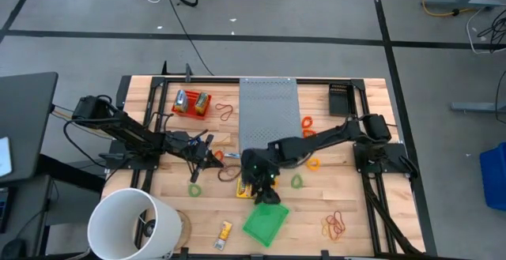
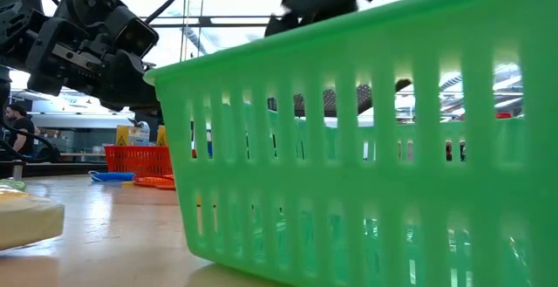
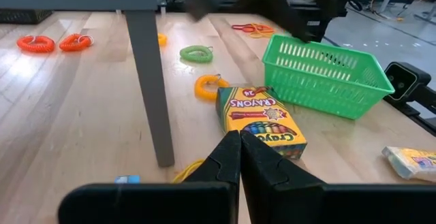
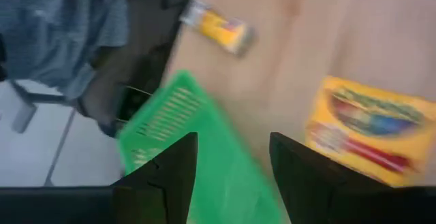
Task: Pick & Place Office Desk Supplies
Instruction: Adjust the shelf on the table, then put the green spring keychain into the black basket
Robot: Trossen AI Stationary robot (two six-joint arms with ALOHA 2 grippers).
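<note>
With its fingers apart and empty, the right end effector [image 1: 266, 190] should, I'd say, drop squarely over the crayon box [image 3: 262, 118] beside the green basket [image 3: 325, 82], while the closed left end effector [image 1: 212, 154] waits farther from the basket.

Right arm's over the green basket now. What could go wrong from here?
1. The right gripper, open and empty, hangs at the green basket rim; descending could shove the light basket.
2. The crayon box sits tight beside the basket, so a grab could catch both.
</note>
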